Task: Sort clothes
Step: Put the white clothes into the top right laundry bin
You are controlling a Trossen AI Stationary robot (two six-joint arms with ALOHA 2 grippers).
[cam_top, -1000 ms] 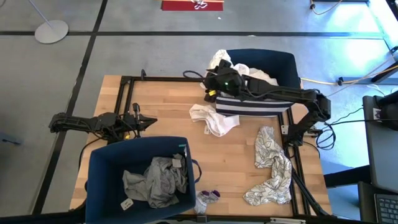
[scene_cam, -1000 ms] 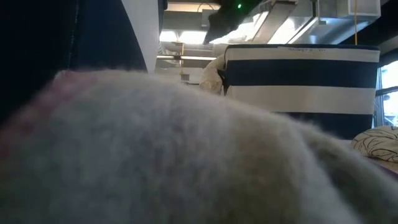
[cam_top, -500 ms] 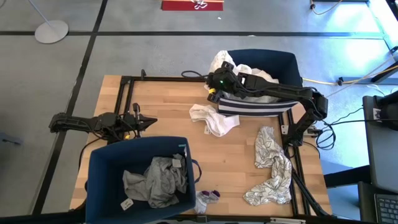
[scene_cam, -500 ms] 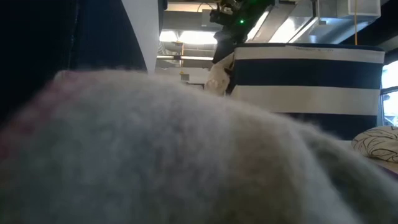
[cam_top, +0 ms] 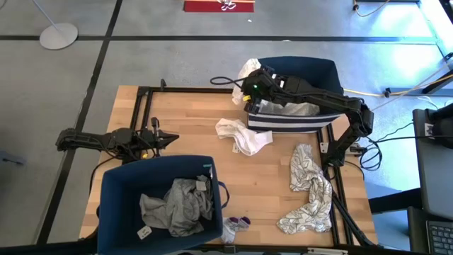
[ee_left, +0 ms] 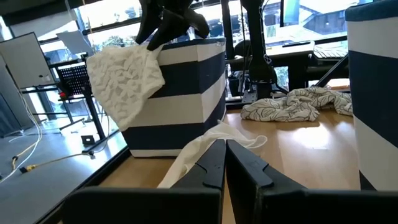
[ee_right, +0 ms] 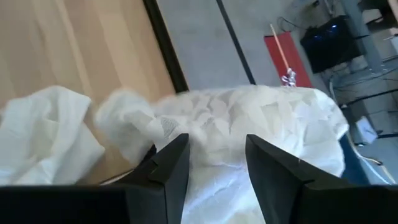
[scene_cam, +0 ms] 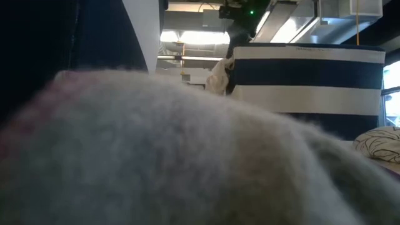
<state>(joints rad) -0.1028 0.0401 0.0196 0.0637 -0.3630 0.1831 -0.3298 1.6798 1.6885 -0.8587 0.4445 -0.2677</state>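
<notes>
Grey garment (cam_top: 177, 205) in near bin (cam_top: 117, 191); far bin's (cam_top: 318, 71) contents unclear.

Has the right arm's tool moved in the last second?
Yes. The right tool has shifted a little and dipped slightly, over the striped navy fabric bin's left part.

Right arm: reaches from the table's right edge across toward the far side | right gripper (ee_right: 211, 163): fingers parted | left arm: stretched low along the left side | left gripper (ee_left: 224, 163): fingers pressed together.
</notes>
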